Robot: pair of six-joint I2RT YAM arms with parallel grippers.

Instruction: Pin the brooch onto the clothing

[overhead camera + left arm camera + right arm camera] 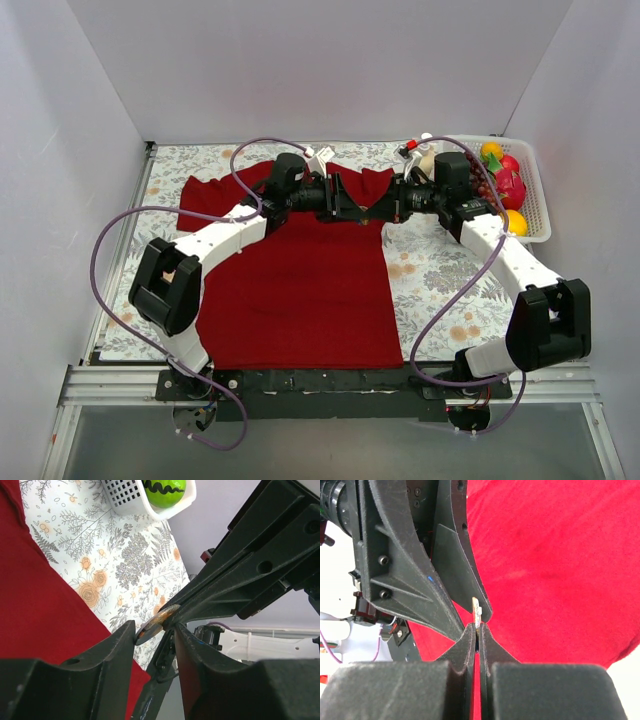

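The dark red T-shirt (300,290) lies flat on the flowered mat, collar at the far side. Both grippers meet tip to tip above its upper right part. My right gripper (479,626) is shut on the brooch (477,611), a thin pale disc seen edge-on that sticks out past its fingertips. In the left wrist view the brooch (156,622) shows as a small round disc held by the right gripper's fingers (235,585). My left gripper (155,630) is open, its jaws on either side of the brooch, and one fingertip (131,632) touches the disc's edge. In the top view the brooch shows as a small golden spot between the grippers.
A white basket (538,215) of toy fruit stands at the far right; it also shows in the left wrist view (125,495) with a green fruit (165,486). The flowered mat (440,280) lies bare right of the shirt. White walls enclose the table.
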